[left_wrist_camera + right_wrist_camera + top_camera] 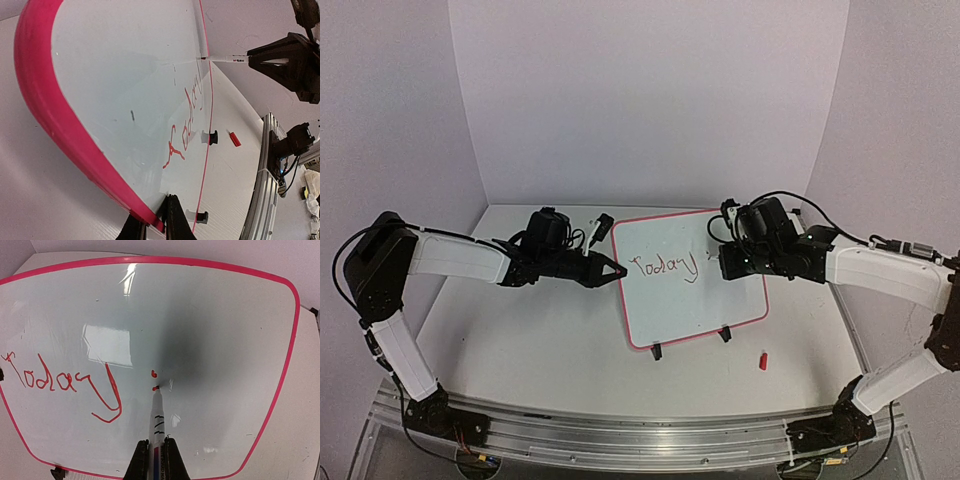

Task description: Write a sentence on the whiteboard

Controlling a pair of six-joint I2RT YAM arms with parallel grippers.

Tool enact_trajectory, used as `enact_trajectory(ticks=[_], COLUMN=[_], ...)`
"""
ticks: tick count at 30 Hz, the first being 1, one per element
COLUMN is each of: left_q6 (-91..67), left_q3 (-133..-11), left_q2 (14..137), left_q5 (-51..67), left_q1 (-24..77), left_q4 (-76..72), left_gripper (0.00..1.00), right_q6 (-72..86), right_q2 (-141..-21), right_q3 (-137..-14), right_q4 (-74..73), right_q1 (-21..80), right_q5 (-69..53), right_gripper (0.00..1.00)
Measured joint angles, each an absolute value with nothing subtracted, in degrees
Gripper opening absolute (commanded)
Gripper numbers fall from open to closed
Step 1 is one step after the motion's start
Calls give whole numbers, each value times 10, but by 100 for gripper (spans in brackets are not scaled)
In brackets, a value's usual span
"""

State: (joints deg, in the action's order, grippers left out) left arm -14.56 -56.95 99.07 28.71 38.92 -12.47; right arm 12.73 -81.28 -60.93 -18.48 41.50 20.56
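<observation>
right gripper [155, 452]: jaws shut tight on white marker pen [156, 412], tip touching glossy white pink-framed whiteboard [720, 300]
left gripper [156, 227]: jaws nearly shut, pinched whiteboard's left frame
sentence: red handwritten "Today" [60, 380], left of tip, red dot [154, 373] above tip
around: small red cap [762, 360] on white table [540, 340], near black stand feet [657, 351]

The left arm [455, 258] and right arm [880, 272] have white shells between black joints. The left hand [616, 270] and right hand [720, 262] are black. Thin black cables [800, 200] loop above the right wrist.
</observation>
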Motion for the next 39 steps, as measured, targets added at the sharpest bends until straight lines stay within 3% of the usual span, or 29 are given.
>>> enact_trajectory(ticks=[31,39], left_q6=[-145,-144], left_q3=[-569,-569], left_q2=[991,991], left_q5=[287,287], left_q1=[389,390], left_q4=[-124,-124], left_gripper=[0,0], right_q6=[117,114], right_q2=[-814,-768], right_q3=[-625,-606], right_q4=[-223,-237], right_q1=[415,415], right_q5=[197,211], right_gripper=[0,0])
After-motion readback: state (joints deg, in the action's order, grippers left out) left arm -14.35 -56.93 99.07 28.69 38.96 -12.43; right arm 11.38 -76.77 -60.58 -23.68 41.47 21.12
